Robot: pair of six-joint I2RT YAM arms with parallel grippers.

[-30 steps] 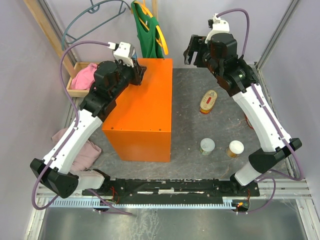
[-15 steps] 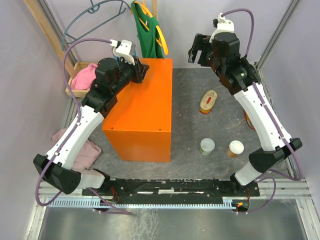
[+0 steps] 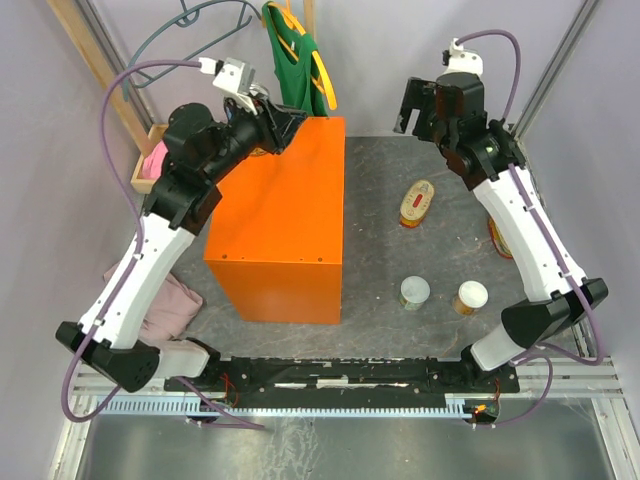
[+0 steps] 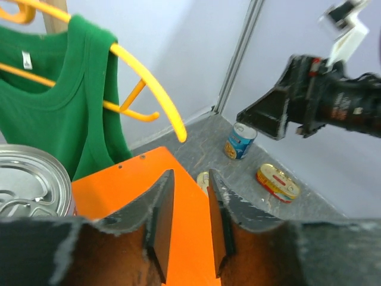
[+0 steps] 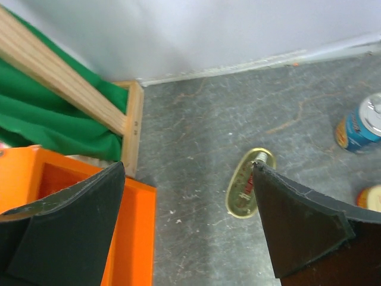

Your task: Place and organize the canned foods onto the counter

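Centre-left of the overhead view: counter (image 3: 285, 225), orange, flat-topped. At its upper edge: left gripper (image 3: 288, 125), jaws drawn nearly together with a narrow slit between, gripping nothing.

Lower left of the left wrist view: silver-topped can (image 4: 27, 179), apparently standing on the counter's far corner, just beside that gripper; hidden under the arm from above.

Upper right of the overhead view: right gripper (image 3: 420, 100), raised, jaws spread wide, empty.

Below it on the grey table (image 3: 380, 180): oval tin (image 3: 417, 203), lying flat. Lower right: left white-lidded can (image 3: 415, 292) and right white-lidded can (image 3: 472, 296), side by side.

Right edge of the right wrist view: blue can (image 5: 360, 128), standing.

Step in hand, by judgement: one can placed, next pick pending. The next move calls for the left gripper to close on the silver-topped can at the counter's far corner and raise it.
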